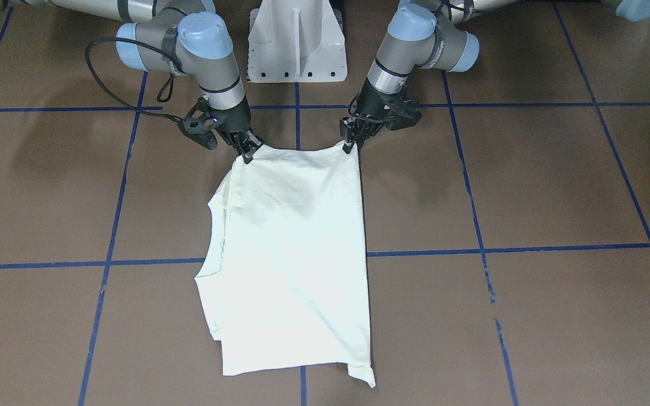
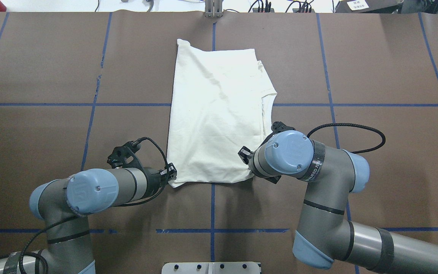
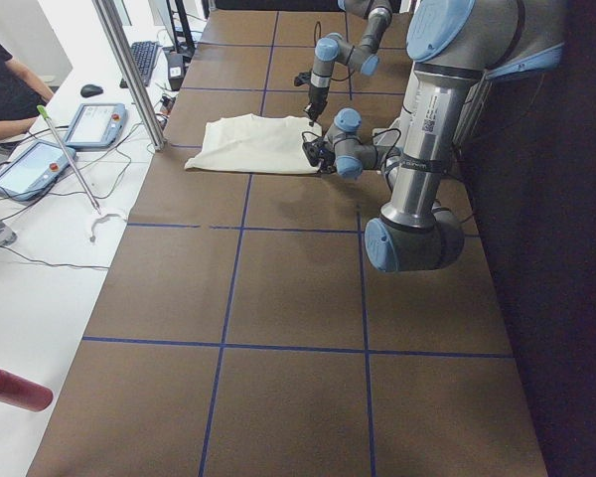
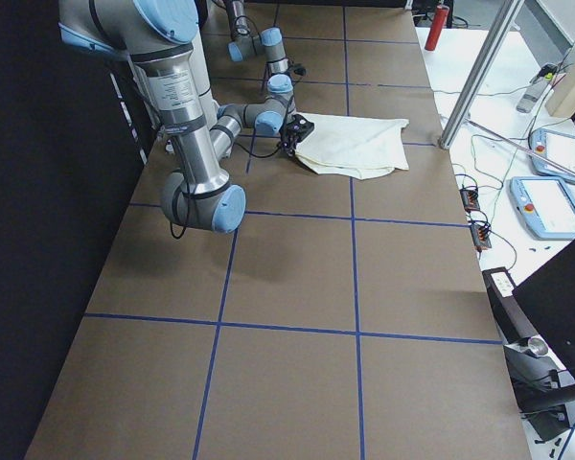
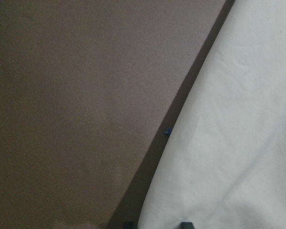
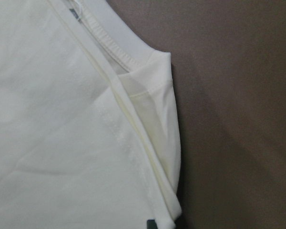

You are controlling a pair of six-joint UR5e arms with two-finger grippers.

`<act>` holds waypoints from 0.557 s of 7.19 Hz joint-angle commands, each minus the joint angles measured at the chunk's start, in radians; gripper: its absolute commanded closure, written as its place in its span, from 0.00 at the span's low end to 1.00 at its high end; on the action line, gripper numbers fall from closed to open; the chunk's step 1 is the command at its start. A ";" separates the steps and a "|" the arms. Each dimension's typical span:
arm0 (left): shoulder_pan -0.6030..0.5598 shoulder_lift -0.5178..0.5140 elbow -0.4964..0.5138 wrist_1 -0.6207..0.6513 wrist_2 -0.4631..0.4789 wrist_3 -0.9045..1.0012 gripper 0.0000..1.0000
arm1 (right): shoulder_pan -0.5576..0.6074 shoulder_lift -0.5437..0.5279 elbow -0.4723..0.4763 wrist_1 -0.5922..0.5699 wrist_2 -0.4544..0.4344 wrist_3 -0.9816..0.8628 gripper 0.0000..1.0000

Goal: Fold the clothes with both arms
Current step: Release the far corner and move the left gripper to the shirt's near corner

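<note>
Folded cream shirt (image 2: 215,110), plain side up, lies lengthwise near-to-far on tabletop (image 2: 51,68); left tool (image 1: 352,145) is closing on one near corner and right tool (image 1: 247,155) pinches the other.

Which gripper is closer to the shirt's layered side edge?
Right. The right gripper holds the shirt at the near corner where its layered edge ends; the left gripper is closing on the other corner, across its width.

- Looks like a robot lab.
- 2 grey robot arms, a left arm (image 2: 127,184) and a right arm (image 2: 329,213), set at a big brown table (image 2: 32,57) with blue tape lines (image 2: 51,104).
- 2 control tablets (image 3: 94,124), a keyboard (image 3: 144,62) and loose wires (image 3: 40,261) on a white bench (image 3: 40,308) beside it.
</note>
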 commanded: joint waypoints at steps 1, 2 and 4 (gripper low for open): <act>0.000 -0.004 -0.004 0.000 -0.001 0.000 1.00 | -0.001 0.000 0.003 0.000 0.000 -0.002 1.00; -0.007 0.009 -0.035 0.000 -0.001 0.003 1.00 | -0.001 0.003 0.006 0.002 0.000 0.000 1.00; -0.001 0.095 -0.177 0.002 -0.005 0.002 1.00 | -0.029 -0.006 0.066 0.002 -0.001 0.000 1.00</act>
